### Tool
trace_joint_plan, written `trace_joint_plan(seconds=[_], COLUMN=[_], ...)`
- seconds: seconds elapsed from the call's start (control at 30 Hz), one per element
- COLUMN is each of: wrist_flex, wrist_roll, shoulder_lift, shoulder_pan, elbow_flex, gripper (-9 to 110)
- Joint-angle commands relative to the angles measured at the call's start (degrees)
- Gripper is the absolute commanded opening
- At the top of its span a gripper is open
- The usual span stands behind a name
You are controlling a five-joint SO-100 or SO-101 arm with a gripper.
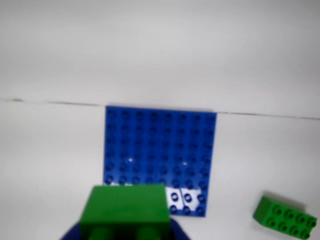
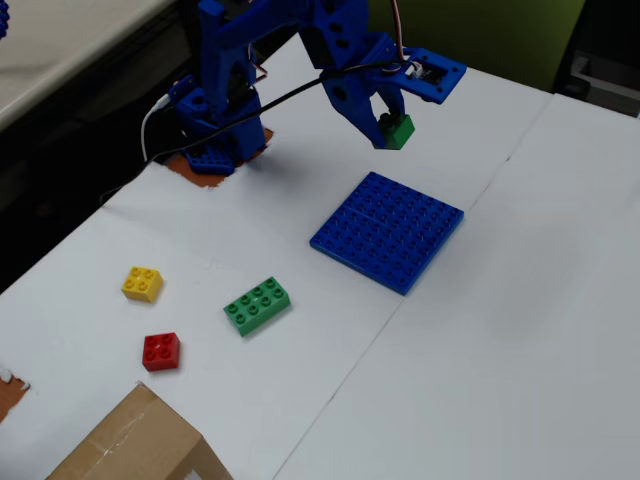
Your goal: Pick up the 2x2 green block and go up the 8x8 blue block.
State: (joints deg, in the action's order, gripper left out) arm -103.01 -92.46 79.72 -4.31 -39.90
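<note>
The gripper was clenched on the 2x2 green block, which hung clear of the table at the tips of the fingers, above bare surface just off the far edge of the 8x8 blue block as the fixed view showed it. Carrying the brick that high made sense — judged from the gap beneath it, it could pass over the raised studs without snagging an edge. In the wrist view the brick filled the bottom of the picture with its studs toward the camera, and it overlapped the near edge of the baseplate, so the camera was looking past the load at its target; the plate's studs lay square to the view, which suggests the wrist was roughly lined up with the grid. The baseplate sat flat near the middle of the table, beside the seam where two white sheets met, with every stud uncovered, so nothing had been set on it yet. The other bricks lay well apart from it toward the near left corner in the fixed view: a longer green brick nearest, then a red brick and a yellow brick, with a cardboard box at the near edge. They seemed kept aside as distractors, out of the arm's path. What remained, as I read it, was to bring the brick over the plate and lower it — a level descent would matter.
</note>
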Motion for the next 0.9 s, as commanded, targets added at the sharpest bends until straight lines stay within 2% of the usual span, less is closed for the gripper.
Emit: trace_joint_plan(seconds=[0.0,0.87], wrist_flex=[-2.4,-2.5], wrist_roll=[-1.1,-3.3], shoulder_lift=[-0.4,-1.3], shoulder_pan=[-1.0,-2.9], elbow_flex=[3.0,-2.4], gripper=[0,0])
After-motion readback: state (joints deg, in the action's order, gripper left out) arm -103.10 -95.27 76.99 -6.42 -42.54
